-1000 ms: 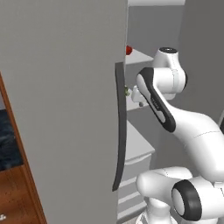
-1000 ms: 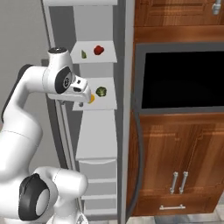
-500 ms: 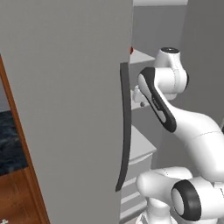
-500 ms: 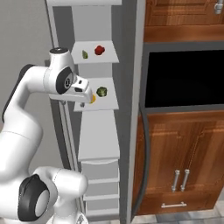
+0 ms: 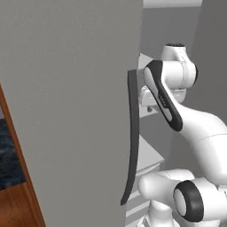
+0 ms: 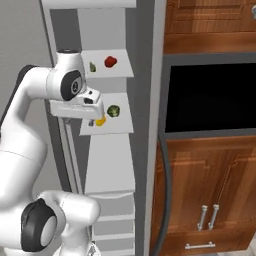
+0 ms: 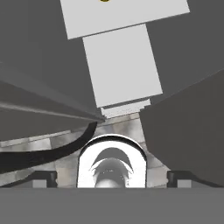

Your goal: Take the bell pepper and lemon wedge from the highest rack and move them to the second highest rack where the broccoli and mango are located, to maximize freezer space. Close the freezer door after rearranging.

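From the left base camera I have the freezer door (image 5: 66, 111) taking up most of the picture: a tall, plain light-grey slab, swung open toward me, with one long dark-grey curved handle (image 5: 131, 142) running down its edge. In the hand camera the same handle (image 7: 48, 151) shows as a dark curved strip low on the left.

Past the door, in the right base camera, I see the narrow freezer column with its pale shelves. To its right stands a wooden cabinet (image 6: 210, 195) with a black oven front (image 6: 210, 97) set into it.

On the highest rack (image 6: 122, 72) the bell pepper (image 6: 110, 61) sits toward the right, a small glossy red rounded piece. The lemon wedge (image 6: 92, 67) lies just beside it to the left, a tiny dull olive-yellow sliver, clearly smaller than the pepper; the two are apart, not touching.

One rack down, the second highest rack (image 6: 125, 127) carries the broccoli (image 6: 113, 111), a small dark green lump, and the mango (image 6: 100, 120), an orange-yellow piece partly hidden behind my hand.

My gripper (image 7: 112, 178) is spread wide and holds nothing; its two dark fingertips (image 7: 43, 178) stand far apart at the bottom of the hand camera. In the right base camera the hand (image 6: 80, 107) hangs level with the second rack, in front of its left edge.
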{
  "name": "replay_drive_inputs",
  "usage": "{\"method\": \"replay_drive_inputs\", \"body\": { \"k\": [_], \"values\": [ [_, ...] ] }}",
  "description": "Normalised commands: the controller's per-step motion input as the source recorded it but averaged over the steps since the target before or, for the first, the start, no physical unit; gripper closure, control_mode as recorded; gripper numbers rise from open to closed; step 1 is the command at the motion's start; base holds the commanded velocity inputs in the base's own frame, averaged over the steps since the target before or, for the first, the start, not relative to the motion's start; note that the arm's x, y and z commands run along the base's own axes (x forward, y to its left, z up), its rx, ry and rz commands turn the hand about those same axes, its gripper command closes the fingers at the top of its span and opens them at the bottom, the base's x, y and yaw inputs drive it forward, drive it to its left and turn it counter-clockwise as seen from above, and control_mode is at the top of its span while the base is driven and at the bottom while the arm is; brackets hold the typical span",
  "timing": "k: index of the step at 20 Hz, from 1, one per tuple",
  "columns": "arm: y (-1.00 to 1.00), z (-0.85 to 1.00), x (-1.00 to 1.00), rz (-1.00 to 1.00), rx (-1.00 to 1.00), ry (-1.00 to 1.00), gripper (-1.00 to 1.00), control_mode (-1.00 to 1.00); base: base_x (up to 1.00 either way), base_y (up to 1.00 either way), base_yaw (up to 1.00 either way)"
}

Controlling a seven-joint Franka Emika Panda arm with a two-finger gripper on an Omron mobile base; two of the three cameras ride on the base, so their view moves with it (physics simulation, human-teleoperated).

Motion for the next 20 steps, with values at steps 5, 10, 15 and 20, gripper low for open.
{"method": "replay_drive_inputs", "body": {
  "k": [5, 10, 15, 20],
  "values": [
    [0.0, 0.0, 0.0, 0.0, 0.0, 0.0, -1.0, 1.0, 0.37, -0.56, 0.0],
    [0.0, 0.0, 0.0, 0.0, 0.0, 0.0, -1.0, 1.0, 0.22, -0.55, 0.0],
    [-0.08, 0.01, 0.01, 0.0, 0.03, -0.04, -1.0, -1.0, 0.09, -0.33, 0.0],
    [-0.34, 0.52, 0.15, 0.0, 0.11, -0.16, -1.0, -1.0, 0.0, 0.0, 0.0]
  ]
}}
